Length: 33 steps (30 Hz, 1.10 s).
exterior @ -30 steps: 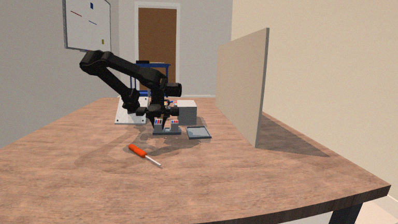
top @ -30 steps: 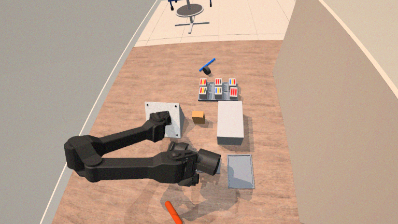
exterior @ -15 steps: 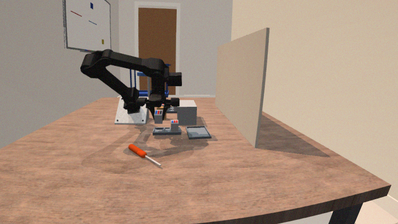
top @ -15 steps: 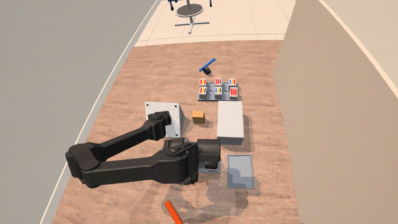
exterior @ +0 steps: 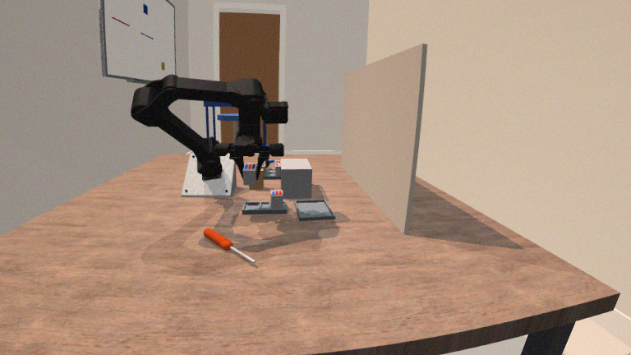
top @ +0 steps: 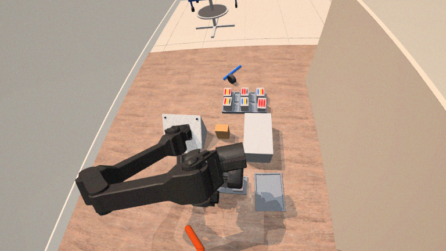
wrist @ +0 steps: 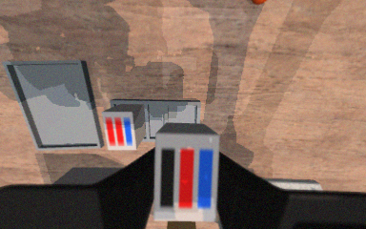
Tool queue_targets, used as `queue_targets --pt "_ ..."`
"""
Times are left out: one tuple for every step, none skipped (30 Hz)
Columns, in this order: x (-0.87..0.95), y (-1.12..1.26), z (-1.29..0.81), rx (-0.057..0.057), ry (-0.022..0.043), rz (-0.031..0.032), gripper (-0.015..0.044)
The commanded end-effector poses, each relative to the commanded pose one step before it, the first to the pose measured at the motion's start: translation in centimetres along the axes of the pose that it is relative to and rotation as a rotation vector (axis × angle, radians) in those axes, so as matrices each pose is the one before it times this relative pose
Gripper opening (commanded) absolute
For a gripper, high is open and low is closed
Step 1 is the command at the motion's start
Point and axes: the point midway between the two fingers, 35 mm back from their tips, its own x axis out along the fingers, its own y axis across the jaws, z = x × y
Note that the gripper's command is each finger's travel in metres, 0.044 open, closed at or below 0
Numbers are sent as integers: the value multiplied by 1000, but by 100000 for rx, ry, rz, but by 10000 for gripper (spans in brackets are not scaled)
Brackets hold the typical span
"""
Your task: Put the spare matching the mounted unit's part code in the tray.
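Observation:
My gripper (wrist: 184,149) (exterior: 250,169) is shut on a small grey spare (wrist: 186,178) (exterior: 250,172) with black, red and blue stripes on its face. It holds the spare in the air above the small grey rack (wrist: 176,112) (exterior: 258,207) (top: 230,189). A second spare (wrist: 119,131) (exterior: 276,198) with red, red and blue stripes stands in the rack's end slot nearest the tray. The flat grey tray (wrist: 57,119) (exterior: 315,209) (top: 269,190) lies just beside the rack and holds nothing. In the top view the wrist hides the gripper and the held spare.
A grey box (top: 258,133) (exterior: 296,177) stands behind the tray. Beyond it is a rack of several striped units (top: 244,101). An orange cube (top: 222,131), an orange screwdriver (top: 194,236) (exterior: 223,241), a blue stick with a black roller (top: 232,75) and a tall partition panel (top: 362,119) (exterior: 384,137) are also on the table.

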Motion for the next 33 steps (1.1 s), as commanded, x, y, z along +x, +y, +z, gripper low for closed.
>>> queue_targets --pt "-956 308 -73 377 391 277 0" --pt "-427 120 -28 153 48 68 0" --pt "-357 95 -23 134 15 53 0" --pt "-215 55 -14 86 -4 32 0" --pt "-72 18 -4 30 -4 11 0" --pt "0 0 0 0 0 0 0" --pt "-23 73 11 1 5 2 0" --pt "-68 220 33 5 15 7 0" --pt "-109 368 53 8 25 12 0" --pt "-127 451 63 10 28 15 0" --pt "-120 454 60 11 26 16 0" --pt "-112 457 58 11 25 16 0" --pt "-105 459 55 12 23 16 0" --pt "-98 461 53 12 21 16 0" --pt "-91 463 51 13 19 16 0" --pt "-84 465 49 13 17 16 0" --pt "-76 467 46 14 15 16 0" --pt "-69 469 44 14 13 17 0" --pt "-61 470 42 15 11 17 0" --pt "-54 472 40 15 9 17 0" --pt "-46 473 37 16 7 17 0" --pt "-39 474 35 16 5 17 0" --pt "-31 475 33 16 3 17 0" --pt "-23 476 31 17 1 16 0" --pt "-16 477 29 17 -1 16 0" --pt "-8 477 27 18 -3 16 0" --pt "0 477 25 18 -5 16 0" --pt "7 478 23 18 -7 16 0" --pt "15 478 21 18 -9 16 0" --pt "23 478 19 19 -11 15 0" --pt "31 478 16 19 -13 15 0" --pt "39 477 14 19 -15 15 0" --pt "46 477 12 20 -17 14 0"
